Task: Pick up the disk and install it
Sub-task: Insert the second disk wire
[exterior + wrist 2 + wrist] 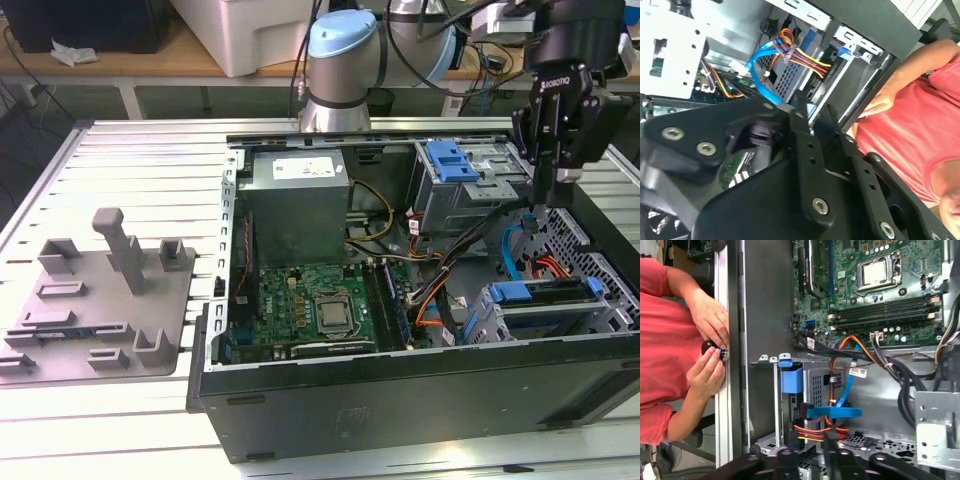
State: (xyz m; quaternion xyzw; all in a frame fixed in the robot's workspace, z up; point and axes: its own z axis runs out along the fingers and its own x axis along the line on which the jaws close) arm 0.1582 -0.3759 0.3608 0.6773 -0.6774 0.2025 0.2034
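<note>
The disk (540, 293) stands on edge in its blue carrier inside the grey bay at the case's front corner, on the exterior view's right. In the first wrist view the carrier's blue end (791, 378) shows at the bay mouth. My gripper (546, 200) hangs above the case, over the blue data cable (512, 245) just behind that bay. In both wrist views the fingers (805, 150) stand a little apart with nothing between them. The gripper (814, 107) touches neither the disk nor the cables.
A blue latch (452, 160) tops the grey metal cage at the back. The motherboard (310, 305) and power supply (298, 200) fill the case's left half. A grey fixture plate (100, 300) lies on the table. A person's hands (710, 350) hold a black knob beside the case wall.
</note>
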